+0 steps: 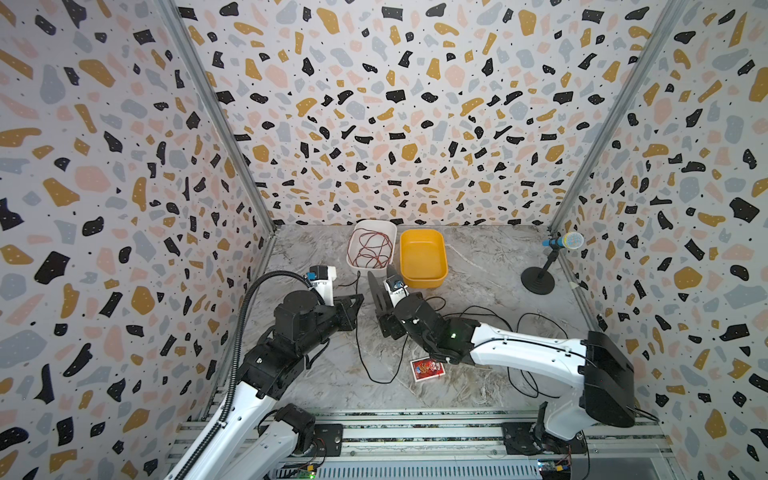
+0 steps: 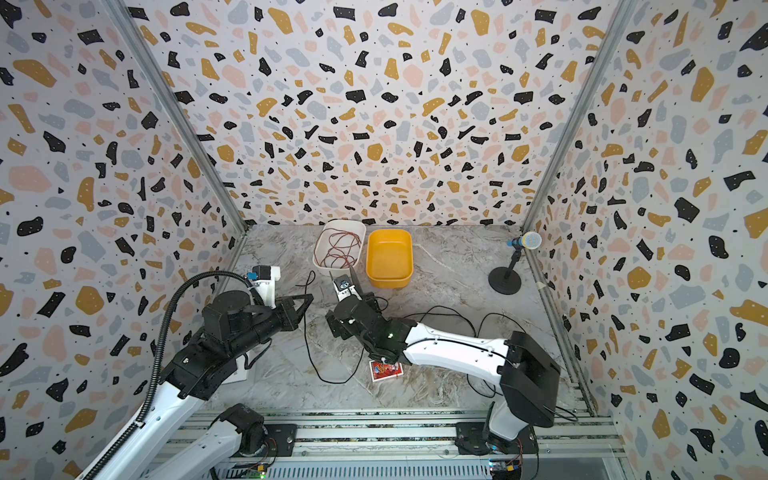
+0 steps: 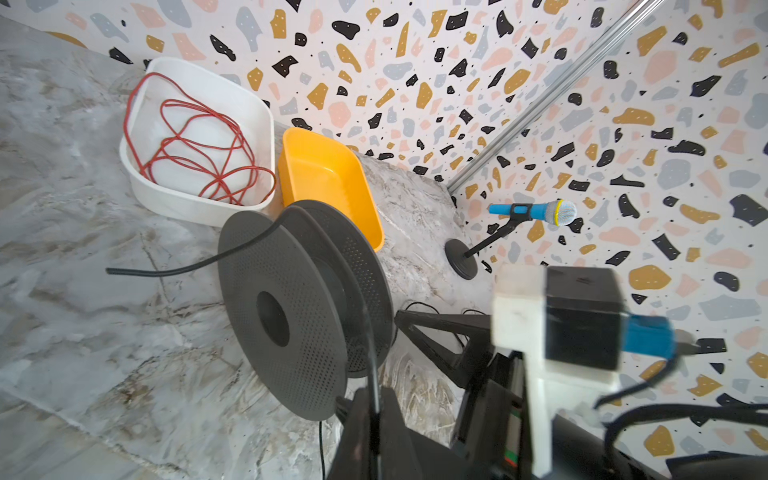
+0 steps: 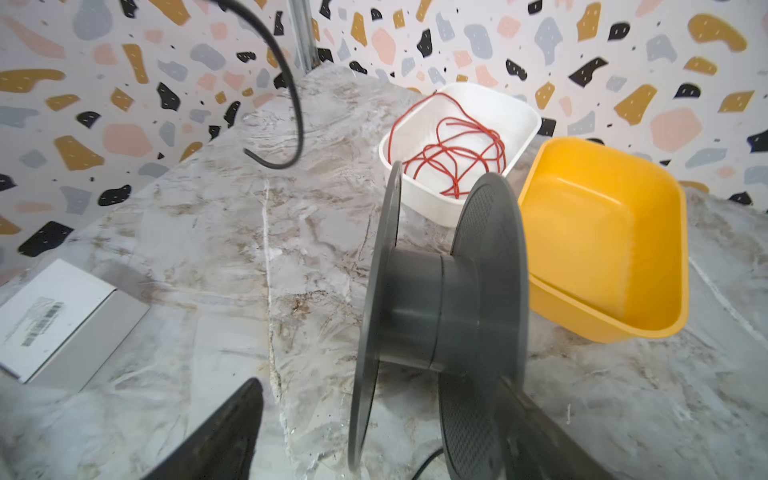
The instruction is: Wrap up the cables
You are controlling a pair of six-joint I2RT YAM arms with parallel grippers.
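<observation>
Starting nearest the rail, we see a small red card (image 1: 427,369) lying flat on the marble table (image 1: 478,266) just under the right forearm, and a white box (image 4: 54,316) by the left arm. The black cable (image 3: 166,273) sprawls over this near half: loose loops lie behind and beneath the right arm, the cord passes beneath that arm, swings round in a deep loop beside the card and rises to the left claw (image 1: 360,296). We find that claw pressed together, pinching the cable, whose short free end curls in the air apart from the grey spool (image 4: 415,307). The spool stands on the rims of its two discs between the fingers of the right claw (image 4: 376,379), which is spread wide: one finger is well clear of the nearer disc, the other runs close along the far disc, and we cannot tell whether it touches. Behind the spool two tubs sit side by side: a white tub (image 3: 178,205) holding a tangle of red wire (image 1: 371,248), and a yellow tub (image 4: 602,249). Farthest off, by the right wall, a blue microphone (image 1: 563,241) rests on a black stand
</observation>
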